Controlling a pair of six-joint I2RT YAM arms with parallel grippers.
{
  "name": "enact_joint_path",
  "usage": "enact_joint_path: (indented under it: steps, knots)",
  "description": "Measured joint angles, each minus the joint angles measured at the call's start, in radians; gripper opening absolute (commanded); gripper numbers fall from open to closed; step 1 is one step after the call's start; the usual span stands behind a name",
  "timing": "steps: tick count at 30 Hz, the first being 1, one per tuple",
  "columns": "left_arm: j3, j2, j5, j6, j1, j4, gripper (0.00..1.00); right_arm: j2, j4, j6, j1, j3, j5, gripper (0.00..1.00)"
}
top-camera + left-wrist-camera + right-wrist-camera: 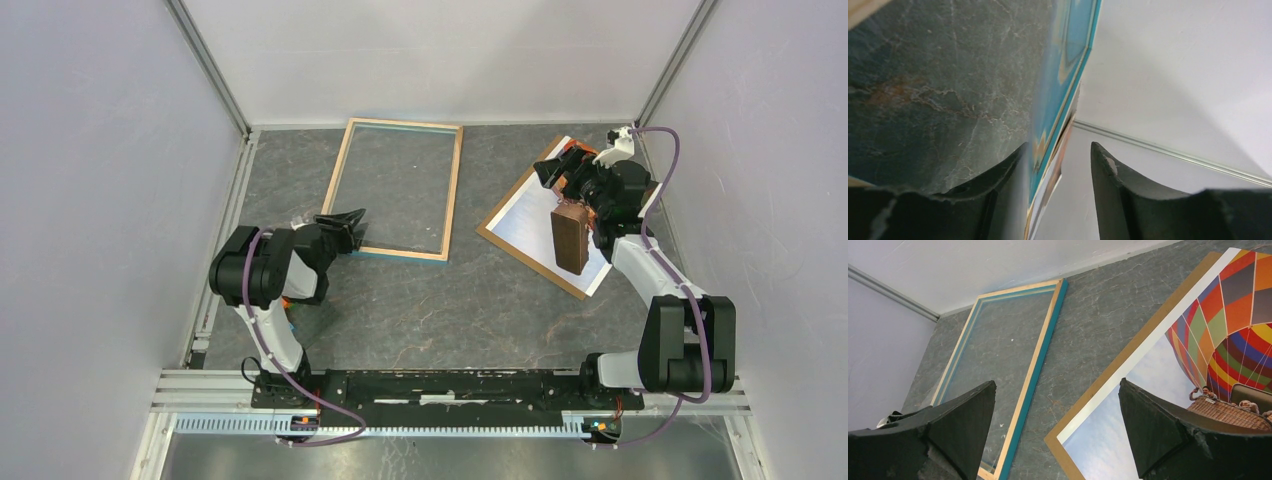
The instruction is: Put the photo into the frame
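My left gripper (1058,147) straddles the near corner of the frame (455,185), jaws parted, so it lies flat for loading. My right gripper (1057,381) hangs spread wide over the photo (1198,340), face-up on the cardboard backing board (1138,340), ready for pickup.

Frame (405,124): light bare wood back, blue painted edge, clear glossy pane. Photo (1218,335): smooth paper print, slight sheen. Board (1128,351): brown matt cardboard. Worktop (440,300): dark grey veined stone look, matt. Right tool (1058,381) fingers (1158,430): matt black, rough chipped edges. Walls (100,150): pale, smooth, matt.
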State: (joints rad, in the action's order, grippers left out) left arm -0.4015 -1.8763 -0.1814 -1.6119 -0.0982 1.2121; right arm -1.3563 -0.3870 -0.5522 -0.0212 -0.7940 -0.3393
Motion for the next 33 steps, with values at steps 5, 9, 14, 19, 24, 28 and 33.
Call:
enact_joint_path:
  steps: [5,9,14,19,24,28,33]
  knots:
    - [-0.015,0.008,0.024,0.032,-0.021,-0.066,0.33,0.0,0.0,0.0,0.0,0.0,0.0,0.98]
    - [-0.023,0.003,0.023,0.03,-0.026,-0.056,0.2,0.0,0.0,0.0,0.0,0.0,0.0,0.98]
    - [-0.029,-0.053,0.011,-0.001,-0.026,0.012,0.07,0.0,0.0,0.001,0.0,0.0,0.0,0.98]
    - [-0.03,-0.104,-0.014,-0.054,-0.021,0.077,0.04,-0.001,0.0,0.001,0.0,0.0,0.0,0.98]
    - [-0.03,-0.117,-0.035,-0.107,-0.013,0.129,0.04,-0.001,0.001,0.001,0.0,0.0,0.0,0.98]
    - [-0.03,-0.127,-0.04,-0.141,-0.01,0.172,0.03,-0.002,0.0,0.001,0.0,0.0,0.0,0.98]
    - [-0.03,-0.127,-0.05,-0.165,-0.008,0.211,0.03,-0.009,0.001,0.001,0.0,0.0,0.0,0.98]
